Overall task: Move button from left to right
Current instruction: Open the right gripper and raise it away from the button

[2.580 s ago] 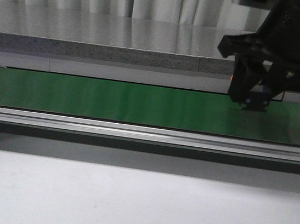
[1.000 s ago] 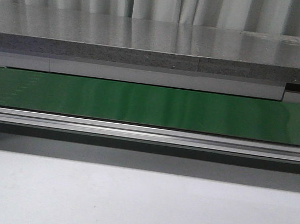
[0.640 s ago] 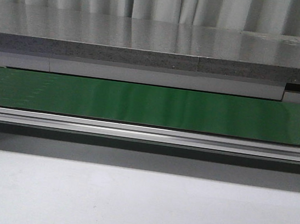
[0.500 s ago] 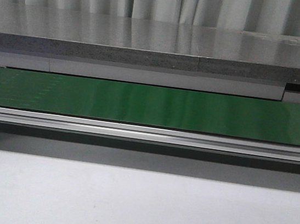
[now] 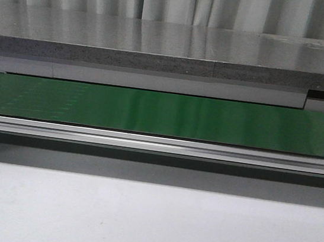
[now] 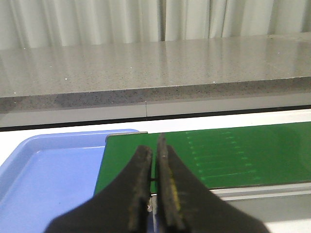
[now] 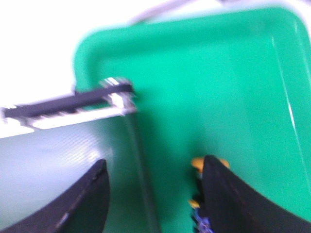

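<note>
The button [image 7: 197,164] shows only in the right wrist view: an orange-yellow cap on a black body with blue and yellow marks, inside the green tray [image 7: 233,73]. It sits against the inner side of one finger and is partly hidden by it. My right gripper [image 7: 155,162] is open and straddles the tray's rim beside the belt end. My left gripper [image 6: 153,145] is shut and empty, in front of the left end of the green conveyor belt [image 6: 233,150]. Neither gripper shows in the front view.
The green belt [image 5: 163,114] runs across the front view with a metal rail [image 5: 159,144] before it and a grey stone counter [image 5: 160,40] behind. A blue tray [image 6: 48,170] lies beside the belt's left end. Curtains hang at the back.
The right arm, which stood over the belt's right end earlier, has left the front view. Over the last second the front view is unchanged.
</note>
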`<state>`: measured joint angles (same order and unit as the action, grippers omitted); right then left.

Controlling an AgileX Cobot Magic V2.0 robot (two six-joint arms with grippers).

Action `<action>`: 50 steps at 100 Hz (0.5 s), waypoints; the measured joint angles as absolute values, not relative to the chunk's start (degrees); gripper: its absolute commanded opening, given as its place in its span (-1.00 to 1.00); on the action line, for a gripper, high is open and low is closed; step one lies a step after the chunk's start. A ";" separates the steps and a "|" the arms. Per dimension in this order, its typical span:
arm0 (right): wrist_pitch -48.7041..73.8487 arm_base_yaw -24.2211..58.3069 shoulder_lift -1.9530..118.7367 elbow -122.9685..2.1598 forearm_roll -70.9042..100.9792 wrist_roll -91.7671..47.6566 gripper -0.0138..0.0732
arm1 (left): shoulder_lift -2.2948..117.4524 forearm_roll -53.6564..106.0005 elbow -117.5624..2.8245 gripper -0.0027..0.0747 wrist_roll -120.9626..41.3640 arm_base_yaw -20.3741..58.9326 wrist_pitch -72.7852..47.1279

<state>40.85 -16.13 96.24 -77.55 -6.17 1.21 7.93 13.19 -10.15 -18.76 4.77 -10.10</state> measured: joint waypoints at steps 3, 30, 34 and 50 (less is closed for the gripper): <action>40.28 -15.26 95.03 -77.45 -6.06 1.21 0.25 | 7.93 13.19 -10.15 -0.92 -18.76 4.77 -10.10; 31.68 -6.27 80.54 -69.96 -5.37 1.31 0.25 | 7.93 13.19 -10.15 -0.92 -18.76 4.77 -10.10; 30.12 -4.99 77.92 -67.82 -5.12 1.31 0.25 | 7.93 13.19 -10.15 -0.92 -18.76 4.77 -10.10; 23.95 -0.82 67.73 -57.96 -4.02 1.31 0.25 | 7.93 13.19 -10.15 -0.92 -18.76 4.77 -10.10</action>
<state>23.95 -0.82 67.73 -57.96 -4.02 1.31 7.93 13.19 -10.15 -18.76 4.77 -10.10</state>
